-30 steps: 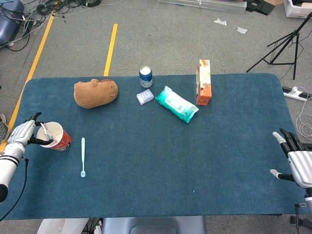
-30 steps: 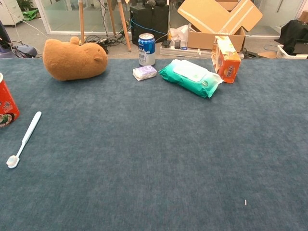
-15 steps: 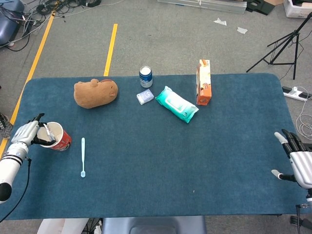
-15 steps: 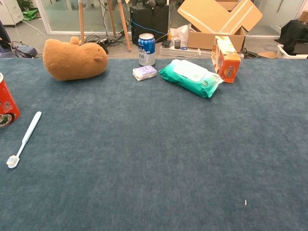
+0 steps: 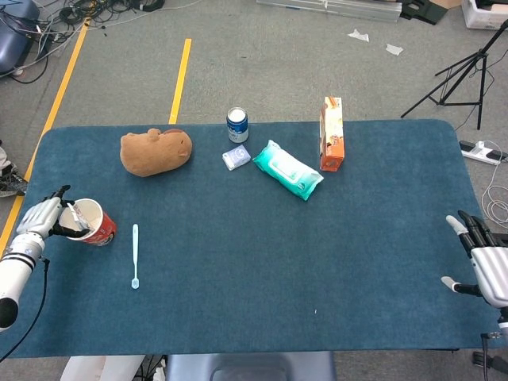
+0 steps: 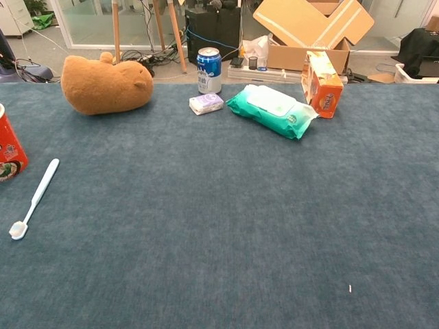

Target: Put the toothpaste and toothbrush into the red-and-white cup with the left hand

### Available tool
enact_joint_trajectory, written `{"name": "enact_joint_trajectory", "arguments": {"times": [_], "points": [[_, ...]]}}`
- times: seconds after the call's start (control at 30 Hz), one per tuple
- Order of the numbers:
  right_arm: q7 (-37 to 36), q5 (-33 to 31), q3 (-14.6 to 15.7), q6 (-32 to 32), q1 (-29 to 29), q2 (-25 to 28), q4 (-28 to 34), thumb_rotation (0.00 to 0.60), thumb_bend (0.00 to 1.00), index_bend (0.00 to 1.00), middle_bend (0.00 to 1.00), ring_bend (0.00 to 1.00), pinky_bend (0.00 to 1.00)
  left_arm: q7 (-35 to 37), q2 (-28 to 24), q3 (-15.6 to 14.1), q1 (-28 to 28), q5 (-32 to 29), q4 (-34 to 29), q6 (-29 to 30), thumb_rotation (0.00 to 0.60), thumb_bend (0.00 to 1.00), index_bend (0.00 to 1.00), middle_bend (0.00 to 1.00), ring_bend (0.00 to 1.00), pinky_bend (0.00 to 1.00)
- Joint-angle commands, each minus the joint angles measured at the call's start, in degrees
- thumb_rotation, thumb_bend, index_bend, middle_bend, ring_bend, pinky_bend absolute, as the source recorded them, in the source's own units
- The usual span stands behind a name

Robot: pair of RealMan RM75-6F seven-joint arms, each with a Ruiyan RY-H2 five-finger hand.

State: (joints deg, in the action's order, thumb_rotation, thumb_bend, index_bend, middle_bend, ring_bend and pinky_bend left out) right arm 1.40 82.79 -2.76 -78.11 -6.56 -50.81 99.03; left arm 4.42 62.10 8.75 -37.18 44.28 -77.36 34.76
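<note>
One cup (image 5: 90, 223), one toothbrush (image 5: 135, 255), two hands

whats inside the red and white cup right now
In the head view a pale tube-like thing, likely the toothpaste, pokes out of the red-and-white cup. Its lower end and the cup's bottom are hidden.

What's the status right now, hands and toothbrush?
Left hand at red-and-white cup, toothpaste inside. Right hand open, idle. Toothbrush flat on table, unobstructed.
</note>
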Motion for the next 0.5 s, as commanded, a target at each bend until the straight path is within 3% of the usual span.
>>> {"name": "enact_joint_trajectory", "arguments": {"times": [0.03, 0.5], "points": [[0.0, 0.0, 0.0, 0.0, 0.0, 0.0, 0.0, 0.600, 0.00, 0.00, 0.00, 0.00, 0.32, 0.1, 0.0, 0.0, 0.0, 0.0, 0.0, 0.0, 0.600, 0.42, 0.58, 0.00, 0.00, 0.00], [0.0, 0.1, 0.0, 0.1, -0.1, -0.1, -0.1, 0.600, 0.00, 0.00, 0.00, 0.00, 0.32, 0.9, -0.5, 0.3, 0.5, 0.4, -0.6, 0.4, 0.600, 0.42, 0.41, 0.00, 0.00, 0.00]]}}
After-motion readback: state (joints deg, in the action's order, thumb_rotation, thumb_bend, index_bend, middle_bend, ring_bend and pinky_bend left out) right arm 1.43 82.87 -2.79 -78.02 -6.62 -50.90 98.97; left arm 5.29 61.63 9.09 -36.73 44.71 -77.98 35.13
